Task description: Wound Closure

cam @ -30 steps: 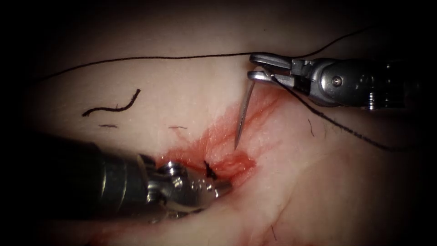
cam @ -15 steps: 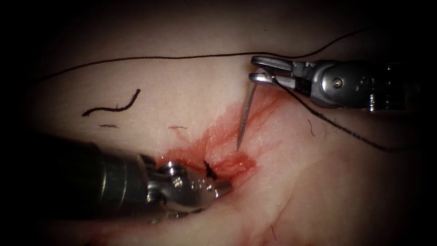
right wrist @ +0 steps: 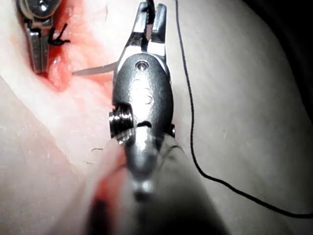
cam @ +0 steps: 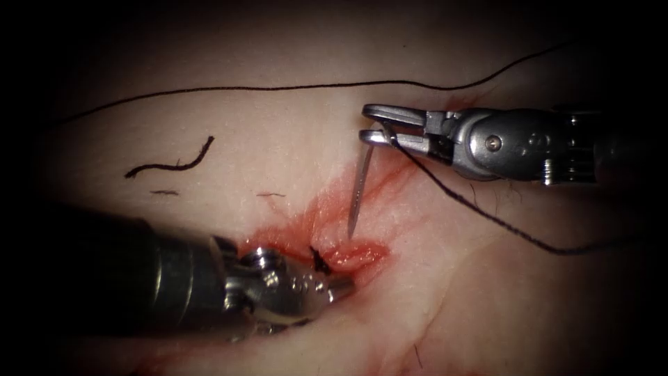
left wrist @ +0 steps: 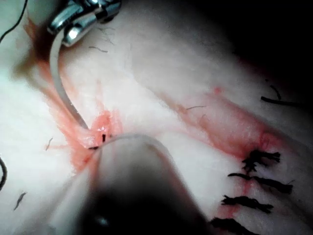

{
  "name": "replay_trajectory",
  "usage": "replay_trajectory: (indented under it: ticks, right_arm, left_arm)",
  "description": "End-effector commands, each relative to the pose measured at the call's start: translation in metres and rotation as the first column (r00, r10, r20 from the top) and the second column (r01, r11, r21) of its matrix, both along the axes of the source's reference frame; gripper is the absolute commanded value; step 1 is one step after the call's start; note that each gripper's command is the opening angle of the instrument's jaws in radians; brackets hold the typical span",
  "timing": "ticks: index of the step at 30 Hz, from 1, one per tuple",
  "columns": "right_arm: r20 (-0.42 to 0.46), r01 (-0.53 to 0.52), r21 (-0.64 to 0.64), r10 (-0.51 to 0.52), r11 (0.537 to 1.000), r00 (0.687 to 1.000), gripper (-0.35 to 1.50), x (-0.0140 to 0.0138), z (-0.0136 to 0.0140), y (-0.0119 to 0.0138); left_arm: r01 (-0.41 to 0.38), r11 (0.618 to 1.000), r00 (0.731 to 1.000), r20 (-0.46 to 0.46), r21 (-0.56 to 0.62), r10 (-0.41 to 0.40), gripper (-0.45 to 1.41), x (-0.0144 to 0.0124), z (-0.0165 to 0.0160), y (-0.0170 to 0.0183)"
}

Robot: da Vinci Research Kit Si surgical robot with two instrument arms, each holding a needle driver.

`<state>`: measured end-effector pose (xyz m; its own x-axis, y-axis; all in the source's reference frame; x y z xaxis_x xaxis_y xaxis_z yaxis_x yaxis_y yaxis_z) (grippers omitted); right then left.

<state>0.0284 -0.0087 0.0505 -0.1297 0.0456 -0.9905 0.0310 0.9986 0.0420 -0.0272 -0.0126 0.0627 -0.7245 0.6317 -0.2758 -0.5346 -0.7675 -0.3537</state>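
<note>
The right tool (cam: 372,124) grips the needle (cam: 358,191) at its blunt, thread end, jaws closed on it, at about 1 o'clock from the cut (cam: 351,254). The needle hangs down toward 6 o'clock, its point free just above the red fluid (cam: 327,209), not in the tissue (cam: 278,139). The thread (cam: 487,216) runs from those jaws toward 4 o'clock, and another stretch crosses the tissue at 12 o'clock. The left tool (cam: 334,285) lies at 7 o'clock from the cut, its tip pressed against the cut's edge beside a dark knot (cam: 319,259); I cannot tell how its jaws stand or whether it holds anything. A cut end of thread (cam: 170,163) lies well apart at 10 o'clock.

The left wrist view shows the needle's full curve (left wrist: 61,93) and a row of 4 dark stitches (left wrist: 249,183). The right wrist view shows the needle tip (right wrist: 90,71) pointing toward the left tool (right wrist: 39,44).
</note>
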Motion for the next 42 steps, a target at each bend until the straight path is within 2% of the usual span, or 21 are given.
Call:
replay_trajectory:
  ticks: [1, 13, 25, 29, 36, 42]
  right_arm:
    - [0.012, 0.01, 0.006, -0.01, 1.0, 1.0, -0.35, 0.0008, 0.0005, 0.0002]
    - [0.038, 0.042, -0.009, -0.041, 0.999, 0.998, -0.35, 0.0011, 0.0013, -0.0011]
    - [0.065, 0.073, -0.023, -0.071, 0.997, 0.995, -0.35, 0.0018, 0.0034, -0.0031]
    - [0.068, 0.068, 0.007, -0.069, 0.998, 0.995, -0.35, 0.0017, 0.0031, -0.0024]
    - [0.036, 0.046, 0.207, -0.055, 0.977, 0.998, -0.35, 0.001, 0.0018, 0.0]
    - [0.023, 0.019, 0.282, -0.027, 0.959, 0.999, -0.35, 0.0007, 0.0008, 0.0015]
  left_arm:
    - [0.0, 1.0, 1.0, 0.0, 0.0, 0.0, -0.45, -0.0005, 0.0005, -0.0001]
    - [0.0, 1.0, 1.0, 0.001, 0.0, 0.0, -0.45, -0.0004, 0.0005, -0.0001]
    - [0.0, 1.0, 1.0, 0.001, 0.0, 0.0, -0.45, -0.0004, 0.0004, -0.0001]
    - [-0.001, 1.0, 1.0, -0.002, 0.002, 0.001, -0.45, -0.0004, 0.0004, -0.0001]
    - [-0.002, 1.0, 1.0, -0.005, 0.002, 0.002, -0.45, -0.0005, 0.0005, -0.0001]
    - [-0.002, 1.0, 1.0, -0.008, 0.003, 0.002, -0.45, -0.0005, 0.0006, -0.0002]
